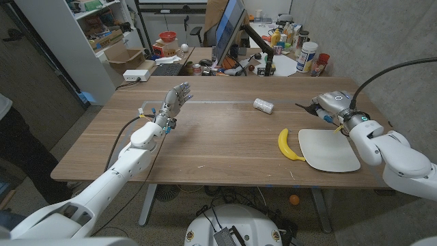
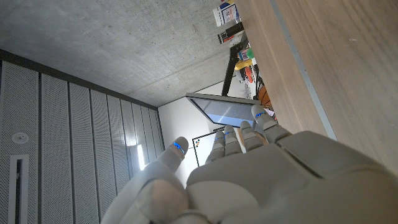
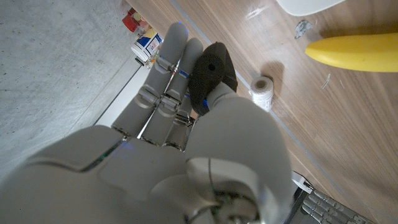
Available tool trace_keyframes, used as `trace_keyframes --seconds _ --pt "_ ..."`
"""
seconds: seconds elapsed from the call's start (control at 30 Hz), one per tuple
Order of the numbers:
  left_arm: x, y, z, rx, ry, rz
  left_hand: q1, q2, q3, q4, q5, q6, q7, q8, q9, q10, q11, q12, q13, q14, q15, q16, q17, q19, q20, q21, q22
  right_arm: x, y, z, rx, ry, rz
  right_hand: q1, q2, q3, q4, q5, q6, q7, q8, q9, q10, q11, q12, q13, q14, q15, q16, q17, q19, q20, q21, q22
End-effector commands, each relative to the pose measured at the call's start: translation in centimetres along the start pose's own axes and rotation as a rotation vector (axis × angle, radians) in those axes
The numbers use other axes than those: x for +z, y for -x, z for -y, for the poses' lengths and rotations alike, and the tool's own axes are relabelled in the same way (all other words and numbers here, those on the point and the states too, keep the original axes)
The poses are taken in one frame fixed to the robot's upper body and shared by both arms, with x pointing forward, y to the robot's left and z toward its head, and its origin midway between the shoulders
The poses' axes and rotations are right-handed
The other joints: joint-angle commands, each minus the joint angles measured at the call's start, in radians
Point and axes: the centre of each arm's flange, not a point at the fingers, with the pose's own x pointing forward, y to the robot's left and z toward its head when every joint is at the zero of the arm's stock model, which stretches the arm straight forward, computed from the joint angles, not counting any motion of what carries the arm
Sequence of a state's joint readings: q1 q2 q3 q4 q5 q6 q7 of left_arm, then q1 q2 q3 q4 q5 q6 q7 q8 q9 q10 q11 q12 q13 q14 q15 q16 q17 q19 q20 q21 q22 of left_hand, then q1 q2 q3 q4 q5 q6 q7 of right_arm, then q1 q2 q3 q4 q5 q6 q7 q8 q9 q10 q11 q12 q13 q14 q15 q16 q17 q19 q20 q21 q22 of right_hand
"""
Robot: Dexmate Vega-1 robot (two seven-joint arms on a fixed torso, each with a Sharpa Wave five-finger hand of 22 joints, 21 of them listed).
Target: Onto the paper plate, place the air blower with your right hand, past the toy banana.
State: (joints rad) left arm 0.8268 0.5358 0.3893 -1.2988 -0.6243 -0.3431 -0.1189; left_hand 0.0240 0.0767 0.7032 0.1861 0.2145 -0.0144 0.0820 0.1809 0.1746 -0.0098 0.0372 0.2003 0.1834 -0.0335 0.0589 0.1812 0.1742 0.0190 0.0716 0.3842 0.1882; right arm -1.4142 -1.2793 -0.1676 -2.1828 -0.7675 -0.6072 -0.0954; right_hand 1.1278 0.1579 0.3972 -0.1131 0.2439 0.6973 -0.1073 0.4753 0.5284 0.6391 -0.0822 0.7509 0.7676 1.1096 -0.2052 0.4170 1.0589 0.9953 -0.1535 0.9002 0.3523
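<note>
I hold the air blower (image 3: 211,71) in my right hand (image 1: 336,107).
Its fingers (image 3: 171,68) close around it, beside the paper plate (image 1: 331,152); left hand (image 1: 174,99) open.

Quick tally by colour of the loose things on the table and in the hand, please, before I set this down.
Yellow: 1, the toy banana
White: 2, the paper plate and a roll of tape
Black: 1, the air blower, held in the right hand
Total: 4
The left hand holds nothing.
</note>
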Motion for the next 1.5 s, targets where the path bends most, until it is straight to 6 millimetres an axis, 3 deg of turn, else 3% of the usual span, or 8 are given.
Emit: trace_keyframes --seconds 0.03,0.6,1.07,1.27,1.5 --pt "0.2 -0.1 0.4 -0.011 -0.006 0.001 -0.008 0.102 0.0 0.0 0.0 0.0 0.002 0.002 0.002 -0.001 0.004 0.001 0.003 0.0 0.007 0.005 0.006 0.004 0.004 -0.002 0.004 -2.3 2.5 -1.5 0.0 0.058 -0.1 0.015 0.003 -0.002 -0.002 0.007 0.032 0.022 0.008 0.003 0.003 -0.008 0.007 0.015 -0.003 -0.007 -0.006 0.005 -0.007 -0.07 0.008 -0.001" --pt "0.5 -0.3 0.9 -0.022 -0.009 0.004 -0.008 0.102 -0.001 0.0 0.0 0.0 0.003 0.002 0.002 -0.001 0.004 0.001 0.003 -0.001 0.008 0.005 0.006 0.004 0.003 -0.003 0.004 -2.1 4.3 -3.2 0.125 -0.028 -0.081 0.026 0.009 -0.003 -0.002 0.009 0.033 0.021 0.011 0.0 0.005 -0.009 0.007 0.01 0.007 -0.01 -0.014 0.013 -0.014 -0.071 0.022 -0.006" --pt "0.5 0.1 0.6 -0.019 -0.008 0.005 -0.008 0.102 -0.002 0.0 0.001 -0.001 0.003 0.002 0.002 -0.001 0.004 0.001 0.003 -0.001 0.008 0.005 0.006 0.005 0.003 -0.004 0.004 -0.7 4.1 -3.7 0.178 -0.103 -0.038 0.035 0.012 -0.004 -0.002 0.009 0.033 0.024 0.013 -0.001 0.009 -0.006 0.009 0.008 0.021 -0.01 -0.016 0.02 -0.009 -0.072 0.037 -0.009" --pt "0.5 0.1 0.5 -0.018 -0.007 0.006 -0.008 0.102 -0.002 0.0 0.001 -0.001 0.004 0.002 0.002 -0.001 0.004 0.001 0.003 -0.002 0.009 0.005 0.006 0.005 0.003 -0.005 0.004 0.0 3.7 -3.9 0.21 -0.107 -0.021 0.045 0.014 -0.003 -0.004 0.008 0.037 0.03 0.015 -0.006 0.017 0.012 0.008 -0.002 0.039 -0.011 -0.015 0.026 0.003 -0.072 0.052 -0.012" --pt "0.6 0.1 0.4 -0.021 -0.008 0.01 -0.008 0.102 -0.003 0.0 0.001 0.0 0.004 0.002 0.002 -0.001 0.004 0.002 0.003 -0.001 0.009 0.005 0.006 0.005 0.003 -0.006 0.004 0.5 3.3 -4.4 0.278 -0.108 -0.022 0.054 0.016 -0.001 -0.005 0.007 0.035 0.036 0.013 -0.009 0.025 0.015 0.009 -0.009 0.061 -0.012 -0.009 0.034 0.017 -0.071 0.066 -0.014"
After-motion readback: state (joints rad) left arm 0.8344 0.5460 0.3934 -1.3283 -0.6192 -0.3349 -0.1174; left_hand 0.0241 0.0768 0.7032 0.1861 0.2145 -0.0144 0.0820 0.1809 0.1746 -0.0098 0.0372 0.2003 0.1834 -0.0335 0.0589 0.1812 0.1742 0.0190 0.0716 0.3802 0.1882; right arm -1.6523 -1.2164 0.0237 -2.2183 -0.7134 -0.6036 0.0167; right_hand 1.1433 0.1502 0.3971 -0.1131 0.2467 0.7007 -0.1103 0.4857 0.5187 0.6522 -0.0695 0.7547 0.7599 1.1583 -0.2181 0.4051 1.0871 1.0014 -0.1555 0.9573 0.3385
